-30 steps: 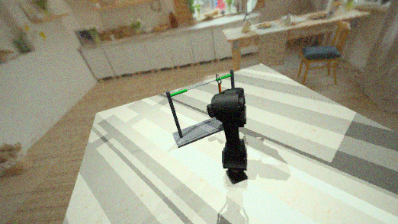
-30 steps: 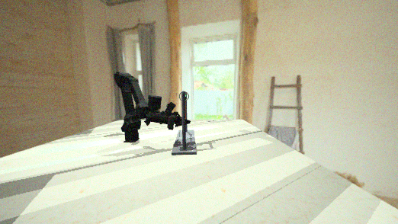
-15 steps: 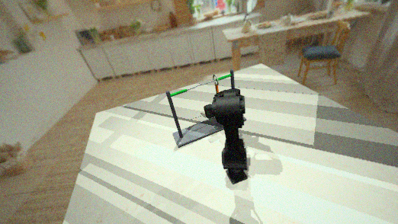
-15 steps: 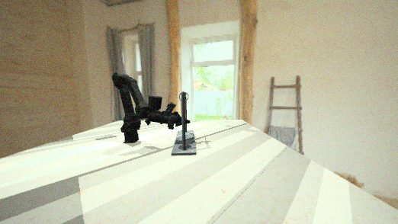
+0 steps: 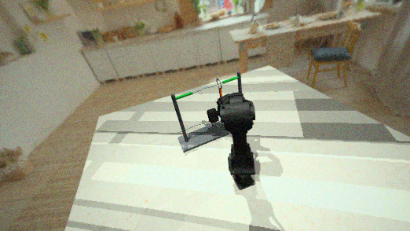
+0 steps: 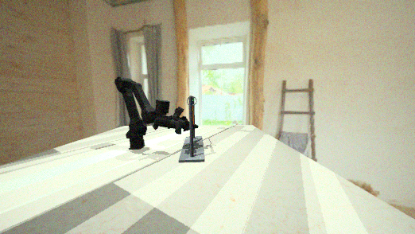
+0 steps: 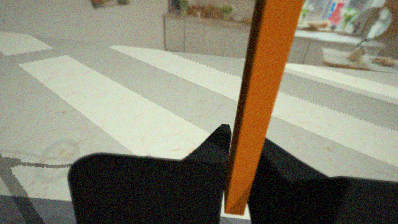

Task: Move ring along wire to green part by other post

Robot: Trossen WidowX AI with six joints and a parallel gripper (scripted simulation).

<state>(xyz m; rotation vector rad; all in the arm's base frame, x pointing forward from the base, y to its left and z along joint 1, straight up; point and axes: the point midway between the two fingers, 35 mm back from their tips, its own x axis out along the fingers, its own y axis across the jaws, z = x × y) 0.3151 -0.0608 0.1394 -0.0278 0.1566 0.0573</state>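
- Gripper [image 7: 239, 165] is clamped on the orange handle [image 7: 260, 100], 1 dark finger [image 7: 212, 150] pressed to each side, near the handle's lower end.
- Ring [image 5: 218, 82] sits up on the wire [image 5: 204, 89], just off the green part [image 5: 229, 79] by the far post [image 5: 239, 82].
- The other green part [image 5: 184, 95] lies well apart, by the near post [image 5: 179, 115].
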